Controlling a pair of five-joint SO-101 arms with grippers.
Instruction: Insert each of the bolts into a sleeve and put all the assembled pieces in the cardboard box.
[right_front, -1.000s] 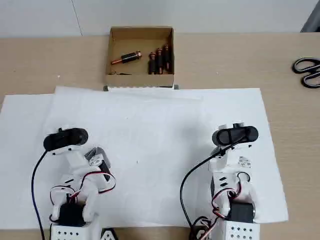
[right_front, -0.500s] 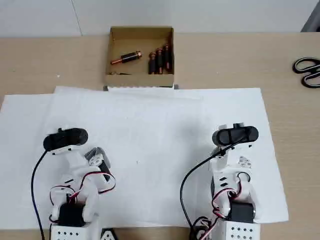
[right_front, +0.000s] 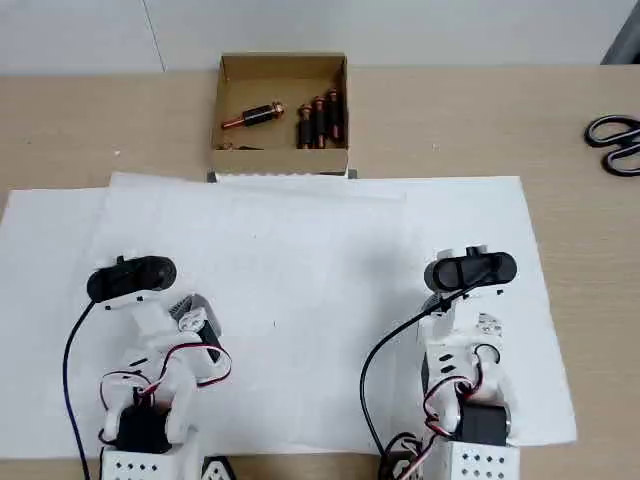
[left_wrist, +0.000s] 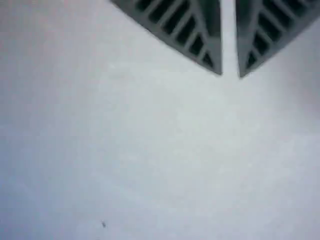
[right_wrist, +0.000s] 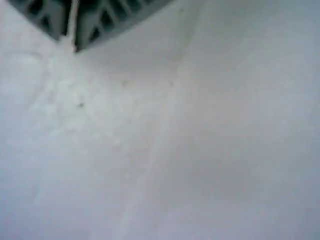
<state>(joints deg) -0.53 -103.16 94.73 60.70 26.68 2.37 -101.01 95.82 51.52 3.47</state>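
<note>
The task is judged to be at or near its end, since every bolt and sleeve that can be seen lies already joined inside the cardboard box (right_front: 283, 160), so the step in hand is taken to be a quiet parking of both arms. For this to be done well, the left arm (right_front: 150, 330) should be held folded low at the near edge of the white paper (right_front: 300, 270), with the left hand (left_wrist: 230, 74) just above the sheet; its two fingers are seen drawn almost together with a narrow slit between them, and nothing is pinched. The box, well apart from both arms at the far side of the table (right_front: 450, 120), should not be brushed or tipped, and a count of its contents is advised before the work is called done. The right arm (right_front: 465, 340) should likewise be parked folded, and the right hand (right_wrist: 74, 47) is seen pressed together over the paper, holding nothing. The box is shallow, open-topped and brown. One assembled piece (right_front: 252, 117) lies slantwise in its left half, a dark sleeve with a copper-coloured bolt end showing at each end. Three more assembled pieces (right_front: 319, 120) lie side by side toward its right wall, close enough that they appear to touch. A pair of scissors (right_front: 615, 143) is seen far off at the table's right edge
</note>
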